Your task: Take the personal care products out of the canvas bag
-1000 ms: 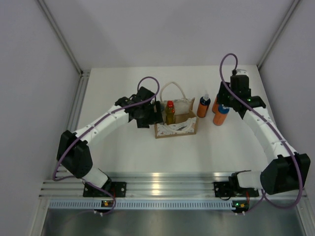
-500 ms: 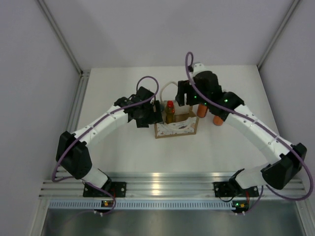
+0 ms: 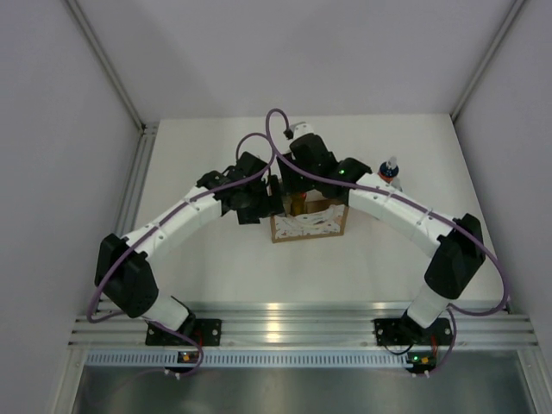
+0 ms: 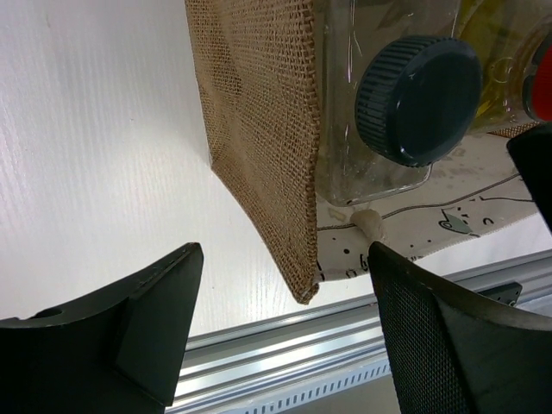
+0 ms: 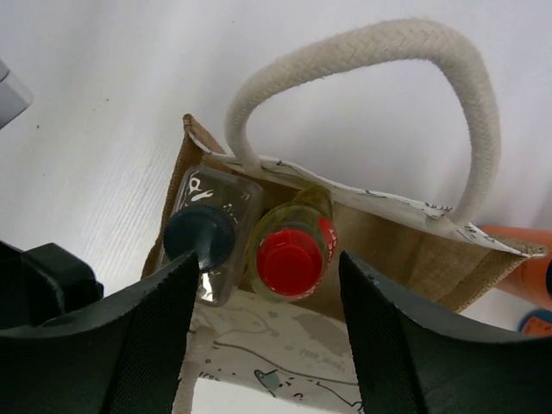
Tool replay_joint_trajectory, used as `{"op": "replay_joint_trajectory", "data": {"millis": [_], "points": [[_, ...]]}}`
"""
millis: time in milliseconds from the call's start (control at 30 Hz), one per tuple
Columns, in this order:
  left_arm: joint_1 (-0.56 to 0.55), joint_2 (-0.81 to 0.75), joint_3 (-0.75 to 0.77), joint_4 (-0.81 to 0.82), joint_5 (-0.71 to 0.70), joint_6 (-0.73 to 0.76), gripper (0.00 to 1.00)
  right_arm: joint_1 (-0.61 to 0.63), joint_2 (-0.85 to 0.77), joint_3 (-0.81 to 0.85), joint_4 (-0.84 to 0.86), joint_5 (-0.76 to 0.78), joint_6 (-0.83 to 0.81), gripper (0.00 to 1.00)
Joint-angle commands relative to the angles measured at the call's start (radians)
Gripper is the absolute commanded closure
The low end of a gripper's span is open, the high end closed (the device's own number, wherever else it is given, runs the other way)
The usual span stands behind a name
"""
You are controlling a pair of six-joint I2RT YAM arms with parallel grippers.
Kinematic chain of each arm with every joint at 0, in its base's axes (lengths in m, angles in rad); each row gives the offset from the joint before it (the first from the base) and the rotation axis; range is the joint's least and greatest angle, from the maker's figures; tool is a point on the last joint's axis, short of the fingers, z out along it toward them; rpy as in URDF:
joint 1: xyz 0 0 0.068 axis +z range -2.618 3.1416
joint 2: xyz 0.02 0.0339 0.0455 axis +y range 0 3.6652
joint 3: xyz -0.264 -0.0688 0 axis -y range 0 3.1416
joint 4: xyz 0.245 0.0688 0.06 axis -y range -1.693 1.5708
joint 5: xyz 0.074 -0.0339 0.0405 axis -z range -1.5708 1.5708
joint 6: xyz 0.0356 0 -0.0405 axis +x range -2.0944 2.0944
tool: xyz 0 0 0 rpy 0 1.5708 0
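The canvas bag [image 3: 308,226] stands mid-table, its burlap side wall in the left wrist view [image 4: 259,129]. In the right wrist view the bag [image 5: 405,246] holds a pale bottle with a dark grey cap [image 5: 203,235] and an amber bottle with a red cap [image 5: 291,259], both upright. My right gripper [image 5: 267,336] is open above them, its fingers either side of the red cap. My left gripper [image 4: 285,319] is open, straddling the bag's left wall at its near corner, with the pale bottle [image 4: 418,99] close by. Overhead, the right gripper [image 3: 296,188] covers the bag's top and the left gripper [image 3: 266,203] is at its left side.
An orange bottle [image 3: 388,175] stands on the table right of the bag, partly hidden behind the right arm; its orange edge shows in the right wrist view [image 5: 526,259]. A white rope handle [image 5: 371,60] arches over the bag's far side. An aluminium rail [image 3: 276,328] runs along the near edge.
My right arm has swung left from the bottles standing at the right to a spot over the bag's open top. The left arm and the bag have stayed put.
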Motion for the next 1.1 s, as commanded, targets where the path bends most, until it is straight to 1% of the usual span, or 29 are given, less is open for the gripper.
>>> {"op": "replay_joint_trajectory", "data": {"millis": [0, 33, 67, 100, 300, 467, 600, 900, 1067], "points": [[-0.002, -0.048, -0.018, -0.004, -0.01, -0.015, 0.18, 0.009, 0.007, 0.058, 0.004, 0.046, -0.01, 0.39], [-0.003, -0.048, -0.02, -0.004, -0.04, -0.015, 0.18, 0.009, 0.01, 0.056, 0.004, 0.049, -0.013, 0.4], [-0.003, -0.051, -0.023, -0.005, -0.041, -0.016, 0.18, 0.009, 0.013, 0.055, 0.004, 0.05, -0.014, 0.41], [-0.003, -0.049, -0.024, -0.004, -0.041, -0.018, 0.18, 0.007, 0.019, 0.053, 0.004, 0.049, -0.017, 0.45], [-0.003, -0.051, -0.023, -0.004, -0.038, -0.016, 0.18, -0.002, 0.033, 0.036, 0.005, 0.052, -0.016, 0.53], [-0.003, -0.046, -0.023, -0.005, -0.036, -0.016, 0.17, -0.013, 0.045, 0.024, 0.005, 0.053, -0.016, 0.54], [-0.003, -0.046, -0.021, -0.004, -0.036, -0.013, 0.17, -0.022, 0.048, 0.024, 0.005, 0.049, -0.007, 0.6], [-0.003, -0.048, -0.02, -0.005, -0.033, -0.007, 0.17, -0.027, 0.061, 0.023, 0.007, 0.056, -0.013, 0.67], [-0.002, -0.045, -0.02, -0.004, -0.032, 0.001, 0.17, -0.027, 0.065, 0.01, 0.005, 0.061, -0.011, 0.68]]}}
